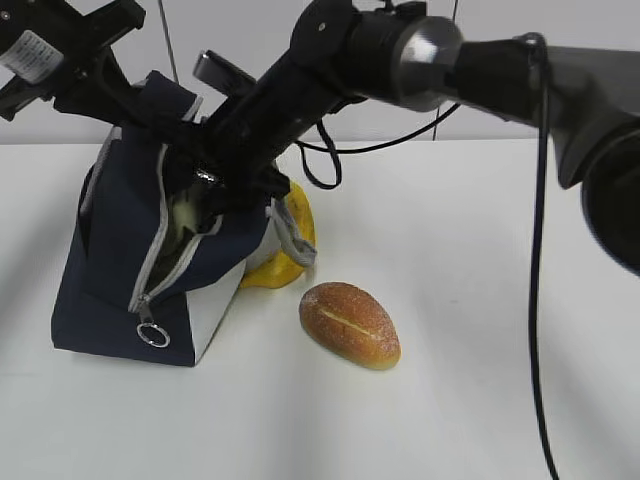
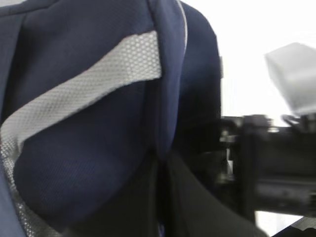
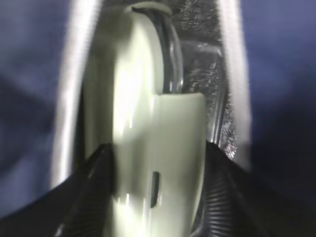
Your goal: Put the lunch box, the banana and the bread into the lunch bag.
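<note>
The navy lunch bag (image 1: pixel 120 250) stands at the left with its zipper open. My left gripper (image 1: pixel 135 100) is shut on the bag's top edge, and navy fabric (image 2: pixel 89 163) fills the left wrist view where the gripper (image 2: pixel 160 165) pinches it. My right gripper (image 1: pixel 205 190) reaches into the opening, gripping the pale green lunch box (image 3: pixel 153 148). Its fingers (image 3: pixel 94 182) flank the lid between the zipper edges. The yellow banana (image 1: pixel 290 250) lies behind the bag's right side, partly hidden. The bread (image 1: pixel 350 323) lies on the table right of the bag.
The bag's zipper ring pull (image 1: pixel 152 335) hangs at its front corner. A grey strap (image 2: pixel 84 94) crosses the fabric. Silver lining (image 3: pixel 207 49) shows inside the bag. The right arm (image 1: pixel 420 50) and its black cable (image 1: pixel 535 300) span the white table (image 1: pixel 480 300).
</note>
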Action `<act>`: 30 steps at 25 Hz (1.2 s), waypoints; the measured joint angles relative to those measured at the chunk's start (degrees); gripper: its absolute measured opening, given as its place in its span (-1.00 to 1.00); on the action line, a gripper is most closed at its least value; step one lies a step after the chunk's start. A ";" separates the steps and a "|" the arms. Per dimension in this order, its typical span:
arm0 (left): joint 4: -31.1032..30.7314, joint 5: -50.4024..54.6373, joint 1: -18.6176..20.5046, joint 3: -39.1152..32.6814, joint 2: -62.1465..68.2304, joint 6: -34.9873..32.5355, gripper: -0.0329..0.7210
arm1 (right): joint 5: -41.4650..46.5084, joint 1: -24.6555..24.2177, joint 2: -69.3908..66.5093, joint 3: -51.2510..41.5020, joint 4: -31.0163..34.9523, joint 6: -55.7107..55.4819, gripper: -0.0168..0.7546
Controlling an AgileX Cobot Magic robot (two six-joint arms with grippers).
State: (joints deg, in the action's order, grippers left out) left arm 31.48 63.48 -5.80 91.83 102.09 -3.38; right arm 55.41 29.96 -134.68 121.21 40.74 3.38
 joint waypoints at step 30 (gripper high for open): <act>-5.30 -0.27 0.59 0.00 0.19 -0.06 -0.92 | 15.78 -3.03 2.28 20.23 -19.03 0.03 0.48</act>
State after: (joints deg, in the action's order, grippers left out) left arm 26.18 63.21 -5.21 91.83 102.28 -3.45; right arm 71.19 26.93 -132.40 141.43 21.71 3.40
